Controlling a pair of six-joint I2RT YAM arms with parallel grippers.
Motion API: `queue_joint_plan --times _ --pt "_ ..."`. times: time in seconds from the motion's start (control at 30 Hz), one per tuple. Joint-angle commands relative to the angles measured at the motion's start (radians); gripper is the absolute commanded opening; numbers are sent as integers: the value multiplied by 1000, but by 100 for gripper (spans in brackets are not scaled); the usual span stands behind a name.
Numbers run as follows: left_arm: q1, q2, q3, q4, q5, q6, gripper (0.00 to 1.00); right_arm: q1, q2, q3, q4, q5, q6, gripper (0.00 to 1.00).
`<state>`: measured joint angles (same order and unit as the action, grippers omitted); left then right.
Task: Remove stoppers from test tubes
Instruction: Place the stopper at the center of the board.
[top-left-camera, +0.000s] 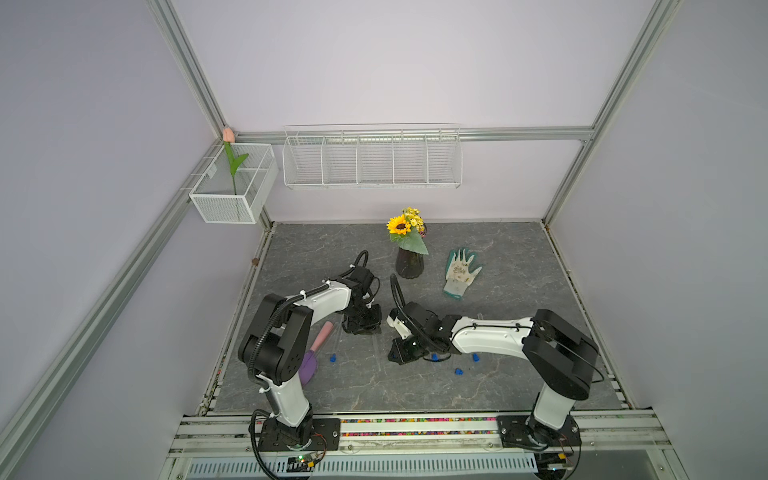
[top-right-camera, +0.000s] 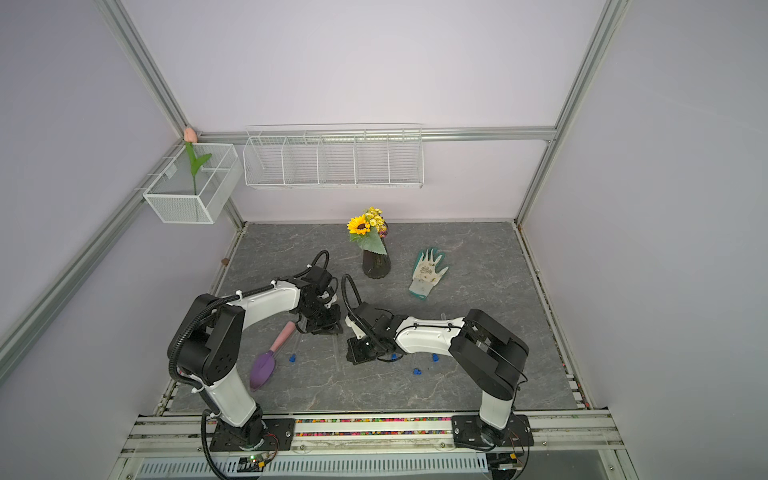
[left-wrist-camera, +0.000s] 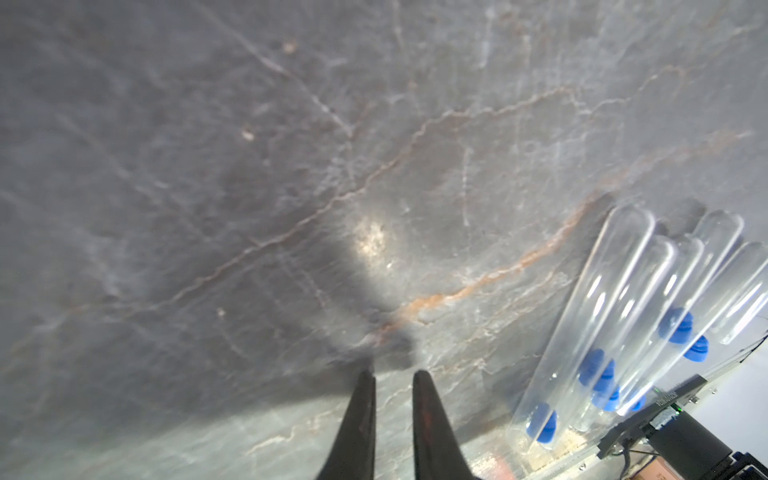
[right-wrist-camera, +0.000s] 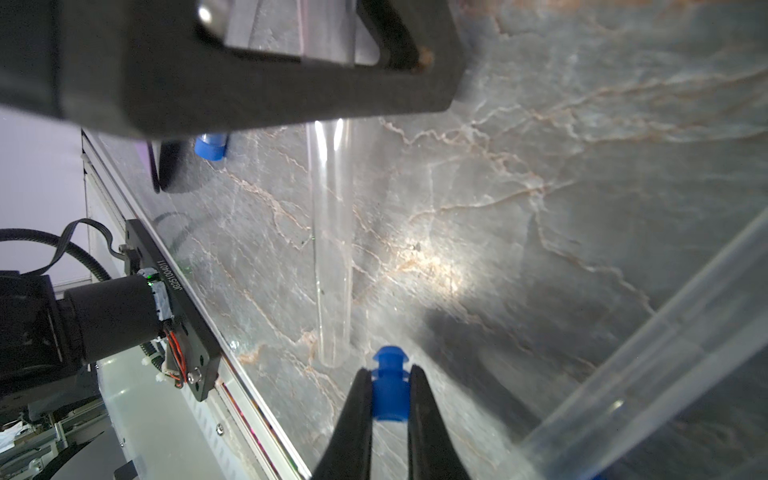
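Here, 1 blue stopper sits pinched in the right end effector.

Lilac walls are enclosing a grey marbled worktop. A white wire rack is hanging behind.

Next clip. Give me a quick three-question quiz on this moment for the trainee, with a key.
1. True or false: the glove lies on the table beside the vase.
2. The right gripper holds: A) nothing B) a blue stopper C) a test tube.
3. Fill in: the purple scoop lies near the ___ arm.
Key: 1 true; 2 B; 3 left.
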<state>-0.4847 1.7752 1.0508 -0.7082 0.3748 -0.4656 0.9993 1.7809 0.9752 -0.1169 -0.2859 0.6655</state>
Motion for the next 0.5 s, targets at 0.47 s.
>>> queue_joint_plan --times 0.47 --pt "-5 38 8 32 2 -2 11 -14 32 -32 33 -18 6 22"
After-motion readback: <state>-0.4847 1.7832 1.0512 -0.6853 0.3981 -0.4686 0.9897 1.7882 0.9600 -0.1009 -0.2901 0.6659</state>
